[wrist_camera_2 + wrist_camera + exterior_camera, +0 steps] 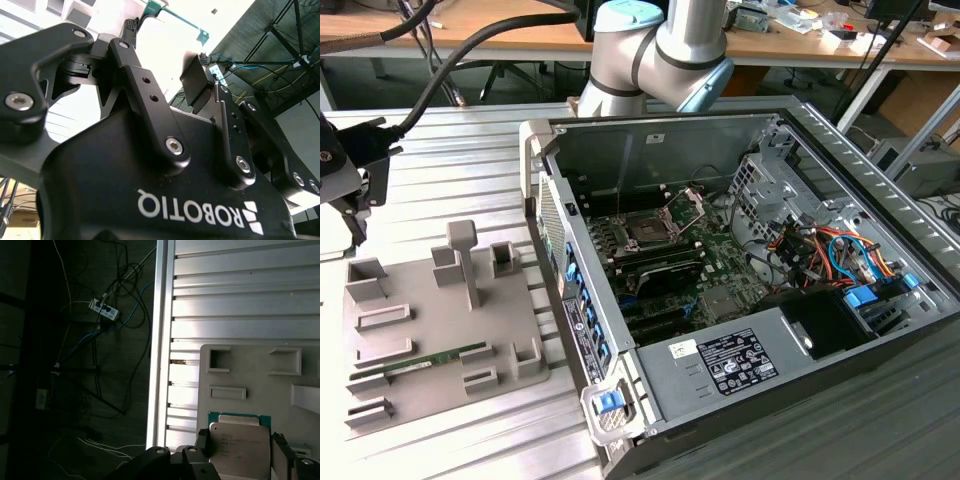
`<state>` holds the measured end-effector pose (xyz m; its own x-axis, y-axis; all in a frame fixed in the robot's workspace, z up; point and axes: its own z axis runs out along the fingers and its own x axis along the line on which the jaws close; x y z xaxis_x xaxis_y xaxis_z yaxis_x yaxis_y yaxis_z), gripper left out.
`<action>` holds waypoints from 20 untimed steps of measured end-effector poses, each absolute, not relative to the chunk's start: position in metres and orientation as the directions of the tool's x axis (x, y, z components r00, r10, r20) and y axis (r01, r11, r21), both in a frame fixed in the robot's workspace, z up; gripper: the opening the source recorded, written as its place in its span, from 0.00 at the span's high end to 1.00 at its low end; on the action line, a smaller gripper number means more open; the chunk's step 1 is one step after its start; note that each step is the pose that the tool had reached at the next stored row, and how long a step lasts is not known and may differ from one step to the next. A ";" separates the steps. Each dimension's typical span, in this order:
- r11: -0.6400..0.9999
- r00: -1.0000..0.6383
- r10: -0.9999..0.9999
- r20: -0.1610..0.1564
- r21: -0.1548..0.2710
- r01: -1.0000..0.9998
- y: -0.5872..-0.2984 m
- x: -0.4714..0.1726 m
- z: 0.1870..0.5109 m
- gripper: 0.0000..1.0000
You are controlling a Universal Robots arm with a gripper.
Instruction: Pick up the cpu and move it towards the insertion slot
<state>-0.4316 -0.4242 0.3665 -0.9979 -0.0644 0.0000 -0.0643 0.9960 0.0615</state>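
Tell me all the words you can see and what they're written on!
Gripper: a white maker's logo on its black body, seen upside down.
Chip: faint print on its silvery lid, too blurred to read.
White sticker on the computer case: black print and symbols, too small to read.

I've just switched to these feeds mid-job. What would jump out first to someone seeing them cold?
The open computer case dominates the exterior view, its insertion slot showing with the bracket raised. In the first wrist view, the silvery cpu is held above the gray fixture plate, right at the tool. On the exterior view's left, a green memory stick rests on that plate.
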 end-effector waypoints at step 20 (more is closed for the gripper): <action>0.996 -0.998 -0.064 0.000 0.062 -0.064 -0.424 -0.432 0.379 0.45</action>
<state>-0.4316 -0.4242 0.3795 -0.9979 -0.0644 0.0000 -0.0643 0.9960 0.0616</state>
